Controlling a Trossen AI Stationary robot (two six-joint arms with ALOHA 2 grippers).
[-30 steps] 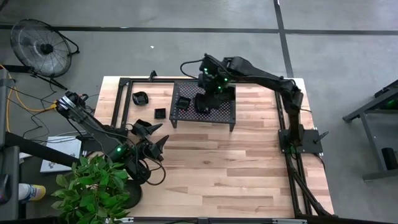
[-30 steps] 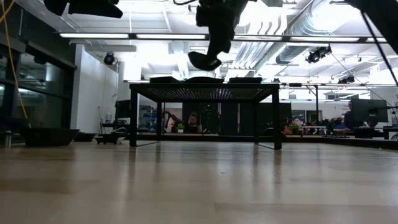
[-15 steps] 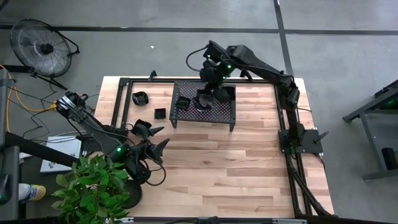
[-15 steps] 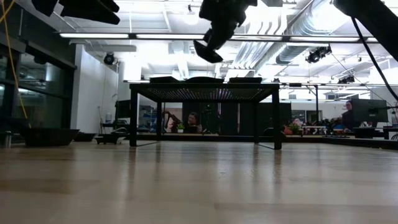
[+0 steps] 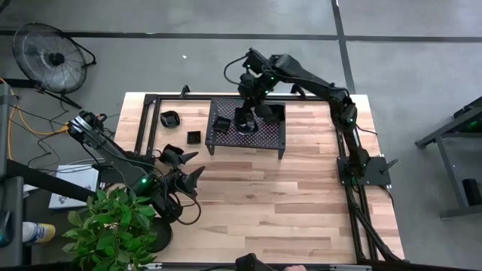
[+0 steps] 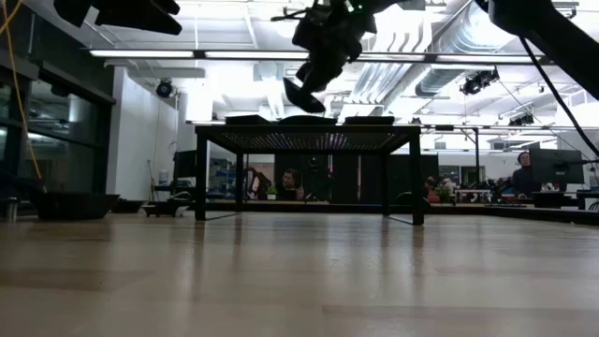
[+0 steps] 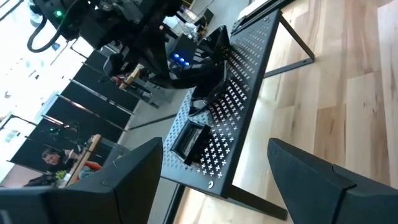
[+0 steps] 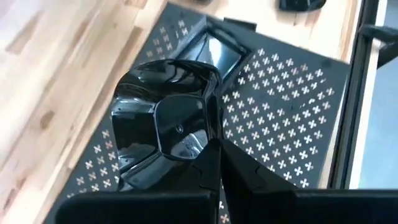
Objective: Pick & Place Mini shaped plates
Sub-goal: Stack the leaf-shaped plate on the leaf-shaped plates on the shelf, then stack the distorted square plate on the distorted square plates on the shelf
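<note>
Pale wood table (image 5: 256, 188), perforated mesh rack (image 8: 292, 118), right tool (image 8: 217, 163) clamping glossy faceted plate (image 8: 165, 124), left tool (image 7: 214, 165) spread wide, empty

held plate (image 8: 165, 134): glossy black, tilted, above rack | square plate (image 8: 214, 53): flat on rack, possibly empty

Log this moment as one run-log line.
right gripper: shut on glossy black mini plate, above black perforated mesh rack | left gripper: open, waiting
</note>
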